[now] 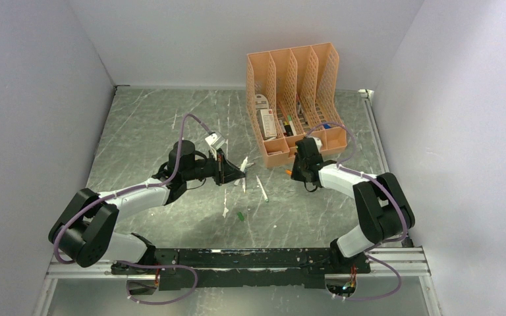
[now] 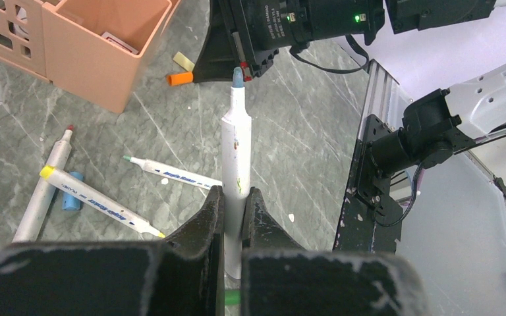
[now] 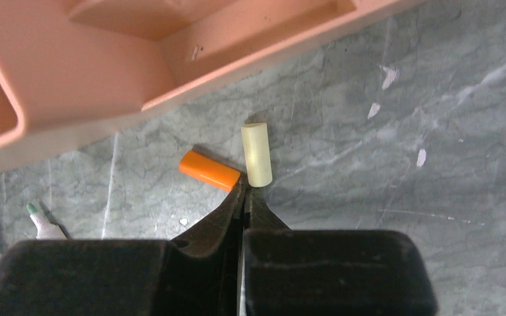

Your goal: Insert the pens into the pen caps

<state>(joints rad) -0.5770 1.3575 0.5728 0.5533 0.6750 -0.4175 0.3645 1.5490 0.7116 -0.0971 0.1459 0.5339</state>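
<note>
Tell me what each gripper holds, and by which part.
Left gripper: white-barrelled marker pen with a blue tip, pinched on the barrel's rear half, away from the tip. Right gripper: shut, holding nothing.

Blue-tipped pen (image 2: 236,151) clamped, orange cap (image 3: 209,170) loose

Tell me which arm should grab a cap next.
Right. The right pincer is shut and empty, its tips beside the orange cap and the pale cap; it likely only needs to open. The left pincer is clamped on a pen.
</note>
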